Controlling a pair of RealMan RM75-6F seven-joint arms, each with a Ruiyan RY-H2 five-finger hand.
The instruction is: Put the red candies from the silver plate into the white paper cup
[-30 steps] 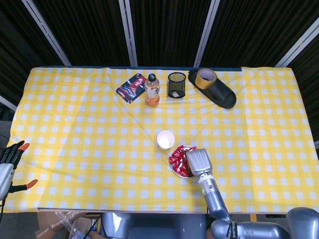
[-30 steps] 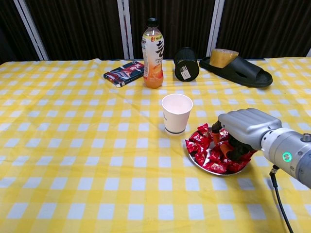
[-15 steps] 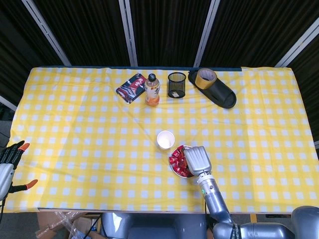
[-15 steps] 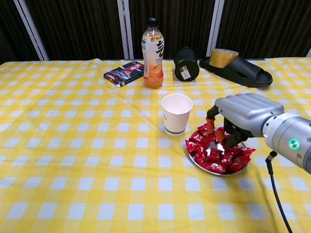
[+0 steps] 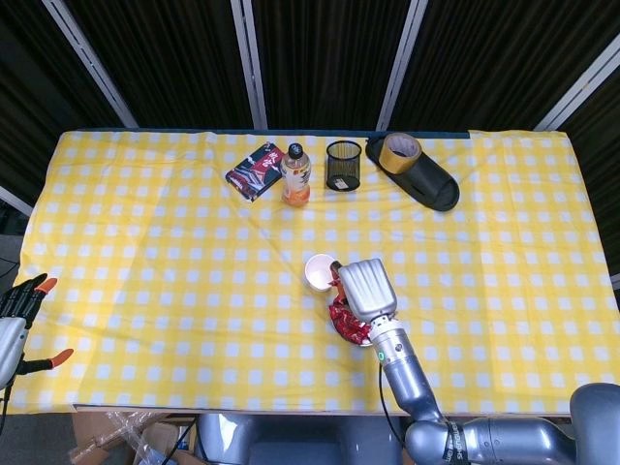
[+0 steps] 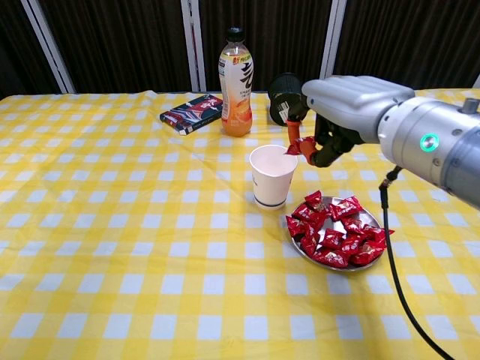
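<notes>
While right hand (image 6: 330,112) fingers (image 6: 294,133) pinch a red candy (image 6: 306,145) beside the white paper cup (image 6: 271,175), silver plate (image 6: 298,245) heaped

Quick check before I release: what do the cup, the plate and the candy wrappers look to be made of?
The white cup looks like matte paper, with a rolled rim and no shine. The plate looks like metal: silver and reflective at the rim. The candies seem wrapped in glossy red foil or plastic film, crinkled with highlights. The right hand pinches one candy beside the cup's rim.
</notes>
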